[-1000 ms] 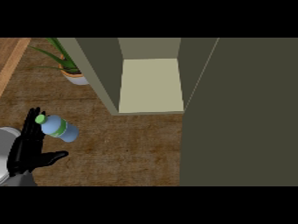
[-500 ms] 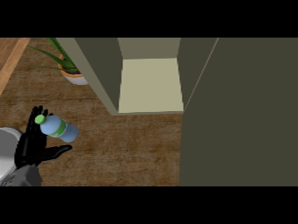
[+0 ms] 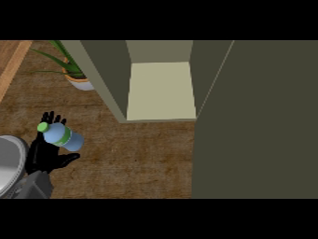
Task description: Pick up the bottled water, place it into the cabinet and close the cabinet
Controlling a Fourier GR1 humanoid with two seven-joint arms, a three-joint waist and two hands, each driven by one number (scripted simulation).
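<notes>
Little changes at lower left: the left hand [image 3: 44,156] still backs the bottled water [image 3: 63,137] with straight, spread fingers [image 3: 49,119], thumb lifted slightly.

Left hand [image 3: 43,156]: lower left; fingers straight, pointing up-frame; thumb out to the right.
Bottled water [image 3: 67,138]: tilted across the palm, green cap at upper left.
Cabinet [image 3: 109,74]: open, pale shelf [image 3: 161,91] exposed, apart from the bottle.
Cabinet door [image 3: 271,121]: fills the right side.
Potted plant [image 3: 77,80]: just left of the cabinet.
</notes>
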